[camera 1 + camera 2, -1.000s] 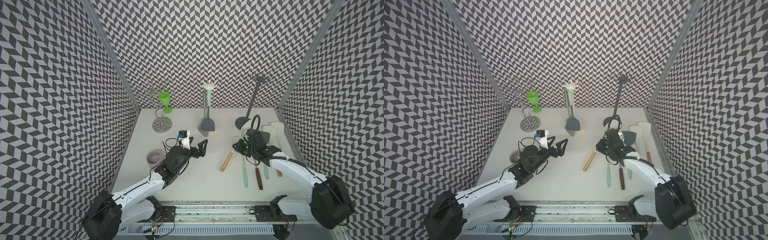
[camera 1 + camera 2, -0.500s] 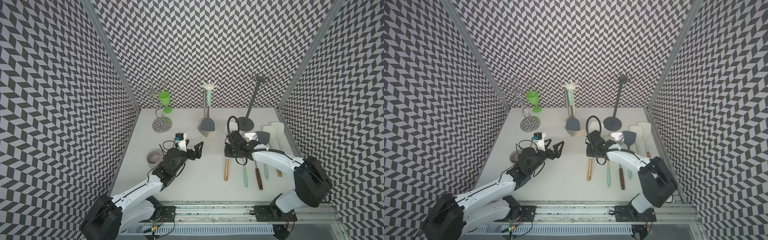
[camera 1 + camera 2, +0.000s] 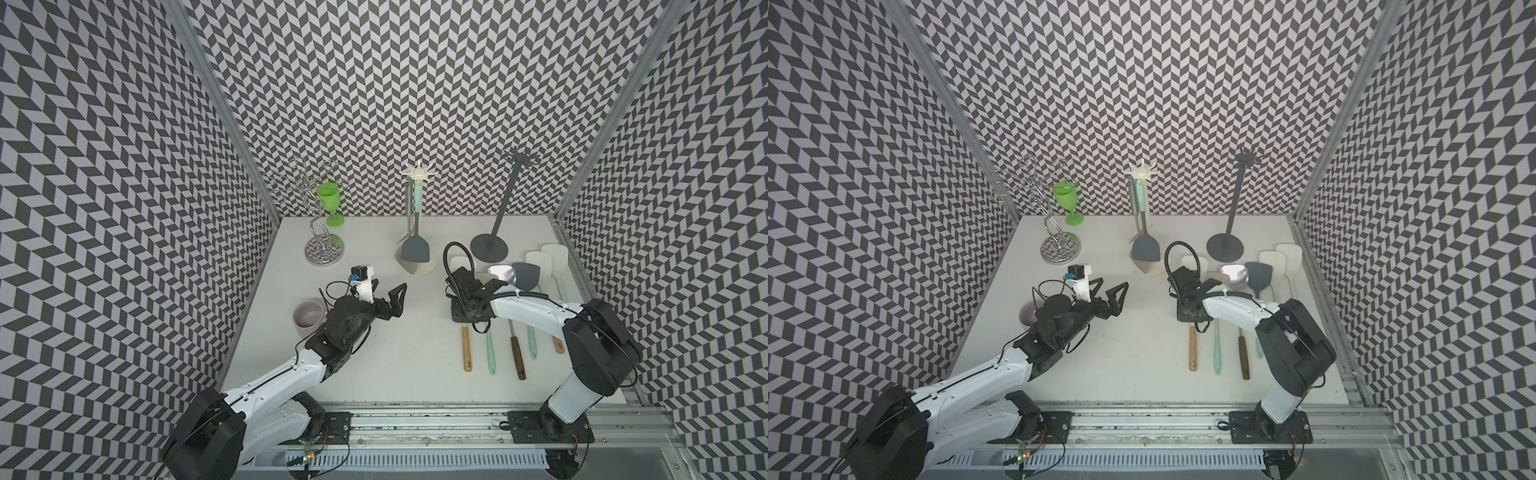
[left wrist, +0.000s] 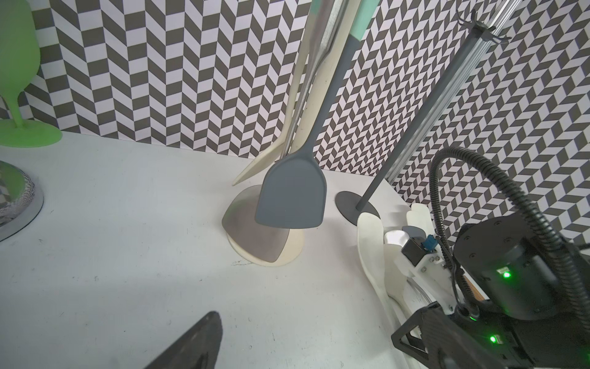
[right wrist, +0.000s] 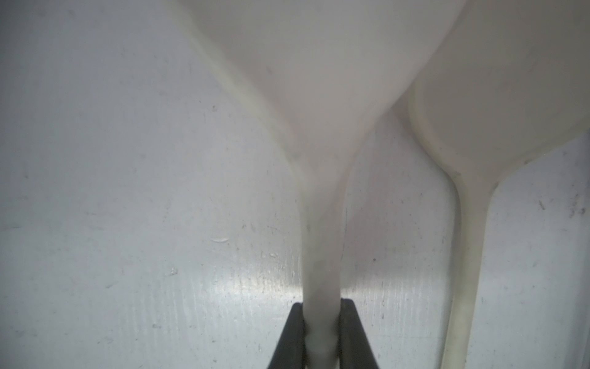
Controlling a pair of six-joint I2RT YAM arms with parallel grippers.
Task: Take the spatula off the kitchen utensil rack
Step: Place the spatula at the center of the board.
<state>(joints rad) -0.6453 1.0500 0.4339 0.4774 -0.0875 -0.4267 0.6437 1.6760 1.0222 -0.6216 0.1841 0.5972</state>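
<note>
Spatula point(image 5: 322, 255), cream-bladed, wooden-handled: off the rack point(image 3: 419, 176), pinched at its pale neck between the narrowed jaws of the right end effector point(image 5: 322, 305). Sits low at the end of the row of utensils point(image 3: 517, 357) nearest the left arm; cannot tell whether resting on the worktop point(image 3: 395, 374) or just above it.

Risks, as a judgement: letting go too high, hence a drop and a skid; pulling the jaws away while rubbing the neck, hence a twist sideways into the neighbouring cream utensil point(image 5: 466, 223), just beside the blade.

Lies about flat, long axis running front to back: blade toward the back wall point(image 3: 415, 104), handle toward the robot's base.

Further out, left end effector point(image 3: 386, 293) spread wide and empty, facing the grey spatula point(image 3: 412, 249) hanging on the rack.
</note>
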